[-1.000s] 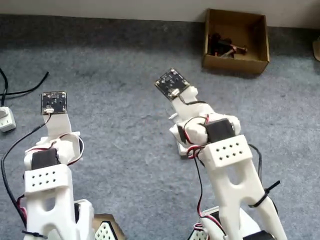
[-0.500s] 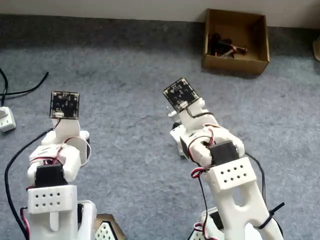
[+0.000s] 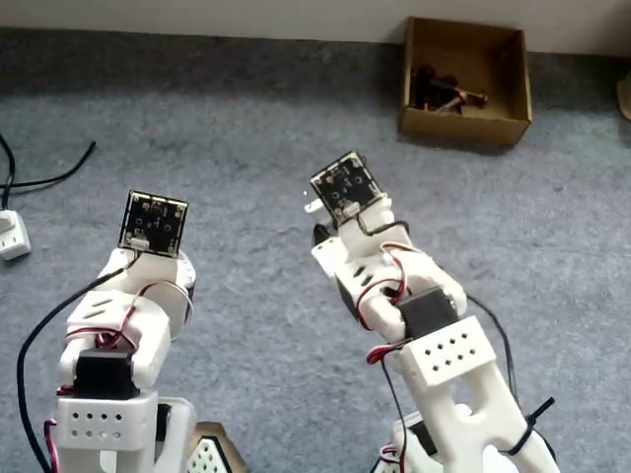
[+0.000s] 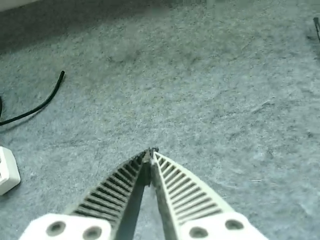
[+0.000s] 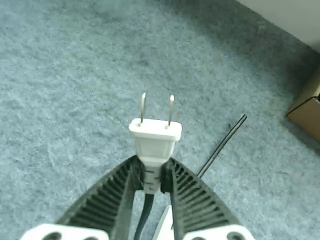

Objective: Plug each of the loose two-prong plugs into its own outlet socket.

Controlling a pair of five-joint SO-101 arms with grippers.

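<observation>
High view, left arm [image 3: 116,325]: stands over grey carpet [image 3: 246,118], wrist camera board on top.
High view, right arm [image 3: 434,325]: stands beside the left arm, the nearer of the two to a cardboard box [image 3: 461,126].
High view, outlet socket [image 3: 12,236]: white, on the carpet, well apart from both arms, with a black cable [image 3: 54,179] near it.
Left wrist view, left gripper [image 4: 150,152]: jaws closed tip to tip, nothing between them.
Left wrist view, outlet socket [image 4: 6,172]: off to one side of the jaws, well apart from their tips.
Left wrist view, black cable [image 4: 37,102]: ahead of the jaws, on the socket's side.
Right wrist view, right gripper [image 5: 152,170]: jaws narrow, clamped on the base of a white two-prong plug [image 5: 155,132].
Right wrist view, two-prong plug: juts past the fingertips, both prongs pointing straight ahead; its cord [image 5: 145,210] runs back between the jaws.
Right wrist view, thin dark cable end [image 5: 220,145]: on the carpet, just beside and ahead of the jaws.
Right wrist view, cardboard box [image 5: 306,107]: farther ahead, on that same side.
</observation>
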